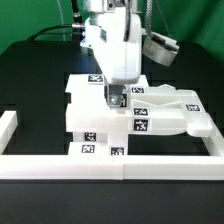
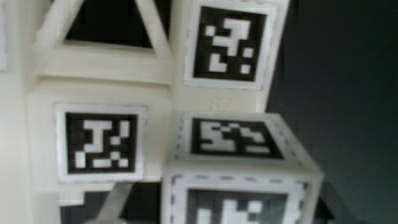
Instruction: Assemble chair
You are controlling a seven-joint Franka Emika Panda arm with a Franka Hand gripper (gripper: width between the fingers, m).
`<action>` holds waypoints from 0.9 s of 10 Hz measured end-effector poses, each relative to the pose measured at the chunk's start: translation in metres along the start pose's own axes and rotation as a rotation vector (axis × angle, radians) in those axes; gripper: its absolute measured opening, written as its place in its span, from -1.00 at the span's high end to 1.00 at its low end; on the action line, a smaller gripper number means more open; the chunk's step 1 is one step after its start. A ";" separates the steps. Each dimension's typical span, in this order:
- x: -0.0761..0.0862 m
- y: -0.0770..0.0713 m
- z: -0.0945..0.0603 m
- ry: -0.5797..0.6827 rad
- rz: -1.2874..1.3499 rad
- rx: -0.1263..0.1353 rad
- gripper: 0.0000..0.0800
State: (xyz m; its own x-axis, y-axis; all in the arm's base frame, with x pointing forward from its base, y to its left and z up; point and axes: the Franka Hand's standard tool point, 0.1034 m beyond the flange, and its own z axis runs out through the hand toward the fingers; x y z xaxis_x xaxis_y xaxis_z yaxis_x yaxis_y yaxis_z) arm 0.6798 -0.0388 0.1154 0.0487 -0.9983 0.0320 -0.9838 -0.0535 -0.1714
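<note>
The chair's white tagged pieces (image 1: 95, 125) stand packed together at the middle of the table, against the front rail. A longer chair piece (image 1: 172, 108) lies on the exterior view's right of them. My gripper (image 1: 113, 98) reaches straight down onto the top of this group, its dark fingers close together on a narrow white chair piece. In the wrist view a tagged white block (image 2: 240, 195) fills the near edge, and other tagged chair faces (image 2: 228, 45) (image 2: 98, 140) lie beyond it. The tip of one of my fingers shows there at the lower left.
A low white border rail (image 1: 110, 166) runs along the front, with side rails on the exterior view's left (image 1: 10, 125) and right (image 1: 214, 135). The table is black. The arm's white body (image 1: 115, 45) hangs over the back of the pieces.
</note>
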 end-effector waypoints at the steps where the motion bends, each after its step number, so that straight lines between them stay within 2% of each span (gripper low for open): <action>1: 0.000 0.000 0.000 -0.001 0.023 0.000 0.28; 5: -0.003 0.001 0.000 -0.012 0.284 -0.003 0.28; 7: -0.004 0.001 0.002 -0.012 0.264 -0.005 0.22; 8: -0.004 0.002 0.002 -0.011 0.239 -0.005 -0.26; 9: -0.004 0.002 0.003 -0.011 0.239 -0.006 -0.52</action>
State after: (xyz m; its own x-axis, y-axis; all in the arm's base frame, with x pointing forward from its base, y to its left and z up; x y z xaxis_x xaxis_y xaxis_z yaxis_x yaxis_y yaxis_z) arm 0.6784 -0.0351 0.1124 -0.1837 -0.9828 -0.0195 -0.9686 0.1844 -0.1669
